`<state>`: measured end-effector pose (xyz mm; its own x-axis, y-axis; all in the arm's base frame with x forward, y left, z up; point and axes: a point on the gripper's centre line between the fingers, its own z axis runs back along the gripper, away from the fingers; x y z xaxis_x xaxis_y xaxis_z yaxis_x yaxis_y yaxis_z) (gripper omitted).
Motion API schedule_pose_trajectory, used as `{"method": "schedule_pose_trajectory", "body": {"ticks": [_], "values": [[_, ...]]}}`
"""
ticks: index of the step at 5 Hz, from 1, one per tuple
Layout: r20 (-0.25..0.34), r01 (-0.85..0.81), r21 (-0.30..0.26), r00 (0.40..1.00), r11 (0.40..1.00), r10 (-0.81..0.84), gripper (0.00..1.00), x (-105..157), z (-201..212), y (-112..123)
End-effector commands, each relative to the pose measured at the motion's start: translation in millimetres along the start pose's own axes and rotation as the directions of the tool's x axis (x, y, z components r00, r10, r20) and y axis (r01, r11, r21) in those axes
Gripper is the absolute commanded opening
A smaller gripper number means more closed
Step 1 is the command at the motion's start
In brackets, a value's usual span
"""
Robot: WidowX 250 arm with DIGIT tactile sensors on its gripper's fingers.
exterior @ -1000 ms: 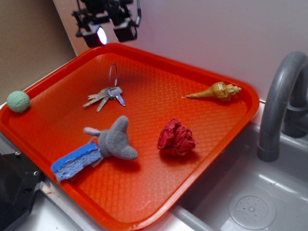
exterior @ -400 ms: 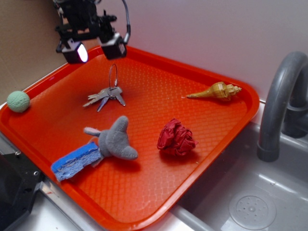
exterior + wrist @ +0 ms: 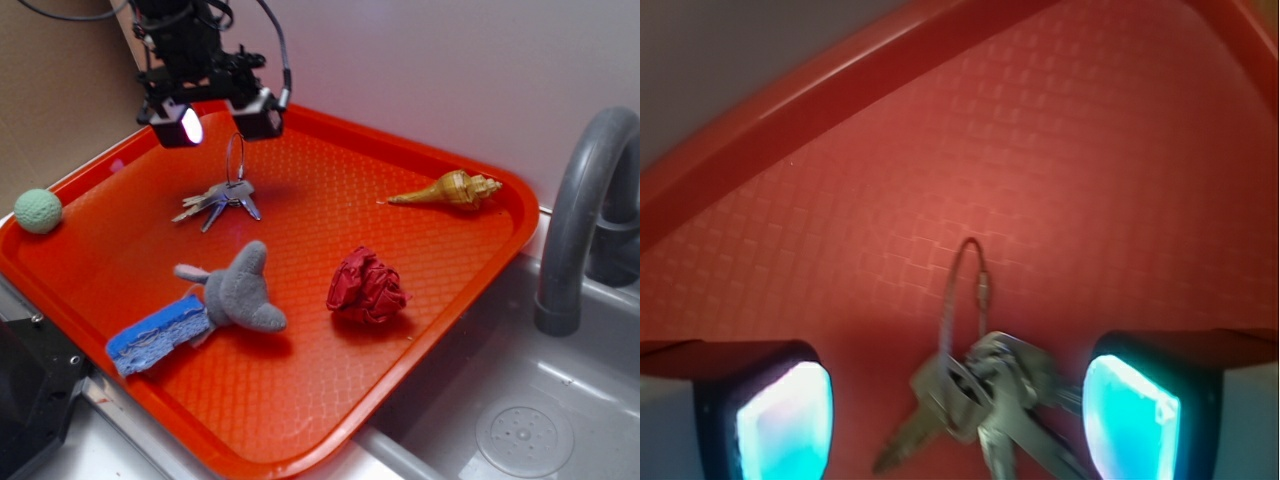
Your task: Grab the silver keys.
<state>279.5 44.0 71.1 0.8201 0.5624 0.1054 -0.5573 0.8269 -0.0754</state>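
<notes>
Jaws lower over silver keys point(image 3: 218, 198)

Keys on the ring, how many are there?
4, I think. The silver keys lie fanned out on the orange tray, under the open end effector. Three point left toward the green ball, one right. They overlap, so another may be hidden.

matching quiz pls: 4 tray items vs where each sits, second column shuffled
Items:
1. bunch of flat silver metal keys on a wire ring
2. tan spiral seashell
3. crumpled red cloth ball
4. pale green textured ball

Places:
A. on the orange plastic tray's left rim
B. below the open end effector
C. far right, towards the grey tap
D. right of the grey plush toy

Pairs: 1-B, 2-C, 3-D, 4-A
</notes>
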Motion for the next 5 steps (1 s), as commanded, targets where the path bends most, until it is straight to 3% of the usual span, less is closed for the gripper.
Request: {"method": "schedule_pose_trajectory", "body": {"ticks": [1, 2, 5], "values": [[0.018, 0.042, 0.069, 0.999, 0.997, -0.044, 0.00, 13, -2, 8], [0.015, 0.034, 0.097, 0.999, 0.995, -0.036, 0.00, 14, -11, 17], [-0.023, 0.058, 0.042, 0.998, 0.997, -0.057, 0.00, 6, 18, 23]]}}
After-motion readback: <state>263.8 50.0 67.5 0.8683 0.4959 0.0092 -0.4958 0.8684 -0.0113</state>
